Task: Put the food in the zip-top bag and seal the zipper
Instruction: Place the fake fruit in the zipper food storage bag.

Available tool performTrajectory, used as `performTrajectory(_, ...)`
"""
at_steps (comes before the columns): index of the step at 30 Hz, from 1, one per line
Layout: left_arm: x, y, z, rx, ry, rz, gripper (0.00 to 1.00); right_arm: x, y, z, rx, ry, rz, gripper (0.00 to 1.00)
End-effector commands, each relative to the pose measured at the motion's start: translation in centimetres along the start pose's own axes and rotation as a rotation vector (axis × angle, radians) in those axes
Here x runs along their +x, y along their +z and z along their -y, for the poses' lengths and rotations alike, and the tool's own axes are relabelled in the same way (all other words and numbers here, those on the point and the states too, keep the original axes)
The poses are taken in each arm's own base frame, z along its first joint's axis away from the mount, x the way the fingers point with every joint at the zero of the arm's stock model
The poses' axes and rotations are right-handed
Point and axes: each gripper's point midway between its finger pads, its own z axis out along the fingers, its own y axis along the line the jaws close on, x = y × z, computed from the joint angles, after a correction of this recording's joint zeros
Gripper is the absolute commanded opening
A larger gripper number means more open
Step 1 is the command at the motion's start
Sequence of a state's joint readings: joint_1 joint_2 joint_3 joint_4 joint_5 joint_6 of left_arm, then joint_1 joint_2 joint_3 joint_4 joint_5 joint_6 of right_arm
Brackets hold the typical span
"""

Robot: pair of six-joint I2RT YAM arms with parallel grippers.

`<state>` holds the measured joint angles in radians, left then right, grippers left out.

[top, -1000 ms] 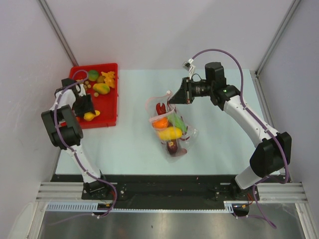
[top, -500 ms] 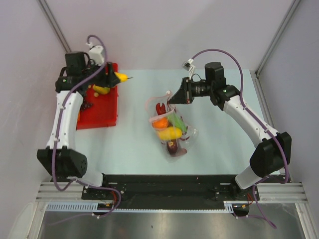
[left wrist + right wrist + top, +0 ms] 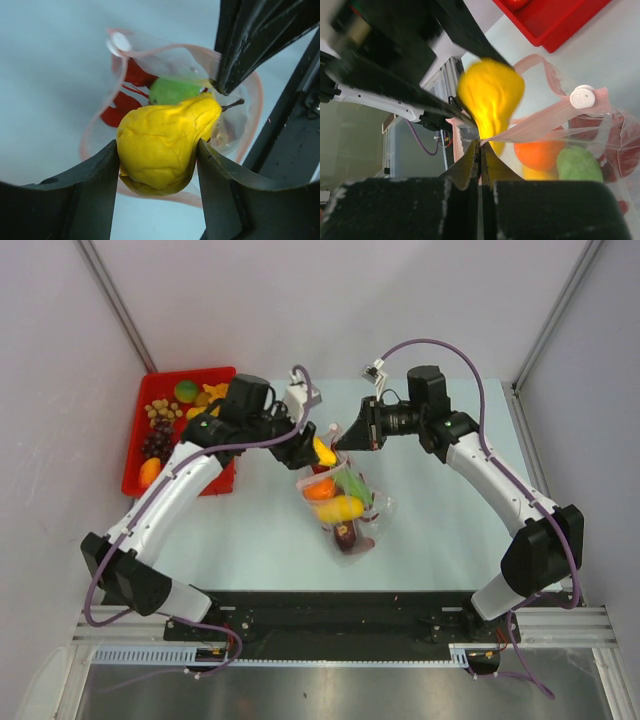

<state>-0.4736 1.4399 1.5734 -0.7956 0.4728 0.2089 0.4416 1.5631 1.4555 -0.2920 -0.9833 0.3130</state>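
The clear zip-top bag (image 3: 345, 505) lies mid-table with orange, yellow, green and red food inside. My right gripper (image 3: 340, 440) is shut on the bag's pink zipper edge (image 3: 540, 125) and holds the mouth up and open. My left gripper (image 3: 318, 452) is shut on a yellow toy pear (image 3: 162, 142) and holds it right over the open mouth (image 3: 150, 55). The pear also shows in the right wrist view (image 3: 490, 95), just above my right fingertips. The white zipper slider (image 3: 583, 97) sits on the strip.
A red tray (image 3: 170, 430) at the far left holds grapes (image 3: 158, 440), an orange fruit (image 3: 150, 471), a green-red fruit (image 3: 186, 391) and other pieces. The left arm stretches from the tray side across to the bag.
My left arm swung right from the red tray to the bag mouth, carrying the yellow pear. My right gripper has kept its hold on the bag edge.
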Motion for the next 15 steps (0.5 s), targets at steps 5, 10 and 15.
performTrajectory(5,-0.2,1.7,1.2,0.013,0.046,-0.017,1.0,-2.7,-0.5,-3.0,-0.044,-0.124,0.069,0.0)
performTrajectory(10,-3.4,-2.1,0.0,0.006,0.038,0.086,1.0,-2.7,-0.8,-3.5,-0.035,-0.14,0.074,0.0)
performTrajectory(15,-4.1,-2.5,-3.8,-0.087,-0.018,0.124,0.99,-2.4,-0.9,-3.7,-0.045,-0.163,0.072,0.0)
